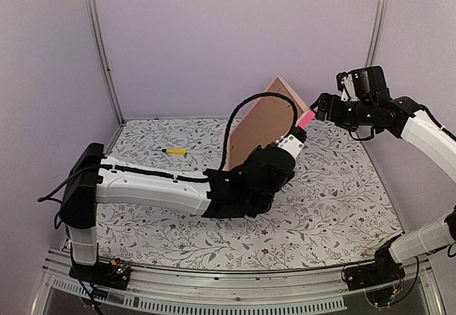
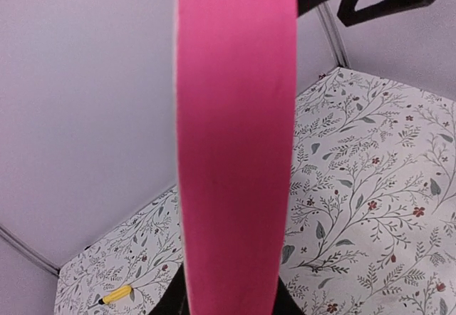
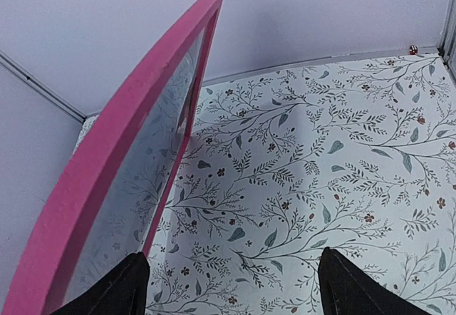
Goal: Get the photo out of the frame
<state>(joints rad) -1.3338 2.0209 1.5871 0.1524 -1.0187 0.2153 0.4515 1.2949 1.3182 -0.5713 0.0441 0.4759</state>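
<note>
The flower-patterned desk (image 1: 335, 201) carries the work. The frame (image 3: 128, 137) is held off it, nearly upright and tilted, at about 1 o'clock from the desk's centre in the top view. Its brown backing board (image 1: 263, 126) is turned toward the arms' bases and its glazed face toward the rear wall.

The photo itself cannot be made out in any view. It is judged to be not yet out, sandwiched between the glazing and the board.

The frame's pink rail is pinched between the fingers of the left gripper (image 1: 296, 138) at the lower right edge. The right gripper (image 1: 318, 107) hovers at 3 o'clock of the frame, just beside the rail. Its fingers (image 3: 114, 290) are spread with nothing between them.

A small yellow object (image 1: 174, 151) lies well apart at 9 o'clock.

The frame is judged light but rigid, with a thin rail that could twist out of a one-sided pinch, and a glazing that may be fragile. The photo is expected to be limp, thin and easily creased. It would best be taken by its white border once the board is freed, not by the printed area.
</note>
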